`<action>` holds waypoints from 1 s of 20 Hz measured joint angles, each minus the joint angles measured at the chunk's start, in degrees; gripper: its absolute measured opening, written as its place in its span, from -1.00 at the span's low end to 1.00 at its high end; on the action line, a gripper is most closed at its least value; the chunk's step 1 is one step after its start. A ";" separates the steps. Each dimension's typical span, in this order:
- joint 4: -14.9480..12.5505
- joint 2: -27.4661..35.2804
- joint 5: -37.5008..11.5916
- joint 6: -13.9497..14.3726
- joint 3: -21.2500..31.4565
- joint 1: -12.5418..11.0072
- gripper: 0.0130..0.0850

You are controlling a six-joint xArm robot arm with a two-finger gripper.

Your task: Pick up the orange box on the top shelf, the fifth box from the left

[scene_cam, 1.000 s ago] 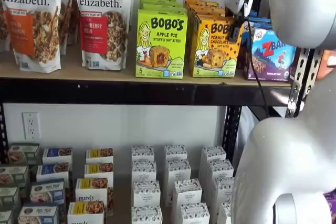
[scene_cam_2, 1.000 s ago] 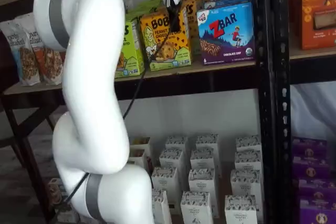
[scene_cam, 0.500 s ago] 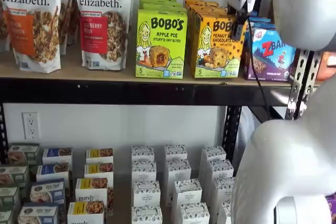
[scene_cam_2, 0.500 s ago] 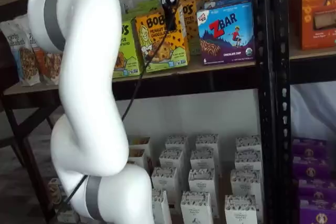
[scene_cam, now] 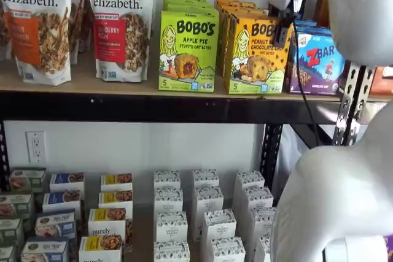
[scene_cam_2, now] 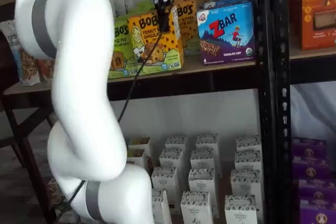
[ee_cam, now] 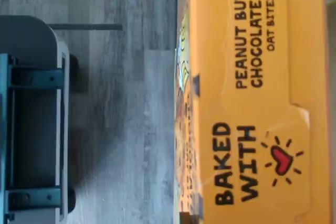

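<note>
on the top shelf (scene_cam: pixel 123 84), the orange box (scene_cam: pixel 255 53) sits near the front edge between the lime-green box (scene_cam: pixel 187 50) at its 9 o'clock and the blue zbar box (scene_cam: pixel 319 59) at its 3 o'clock. the gripper (scene_cam_2: pixel 164 18) appears clamped on its top. best to draw it straight out and level, clear of both neighbours, so neither topples.

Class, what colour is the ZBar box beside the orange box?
Blue and purple, clearest in a shelf view: ZBar box.
</note>
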 joint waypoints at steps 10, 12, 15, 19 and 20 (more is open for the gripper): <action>0.36 -9.90 0.58 -2.16 8.86 -2.40 -0.56; -0.01 -11.99 0.54 -2.94 10.85 -3.10 -0.56; -0.35 -15.54 0.82 -4.49 14.25 -4.60 -0.56; -0.35 -19.62 1.48 -6.77 18.00 -6.92 -0.56; -0.33 -20.40 1.65 -7.27 18.70 -7.44 -0.56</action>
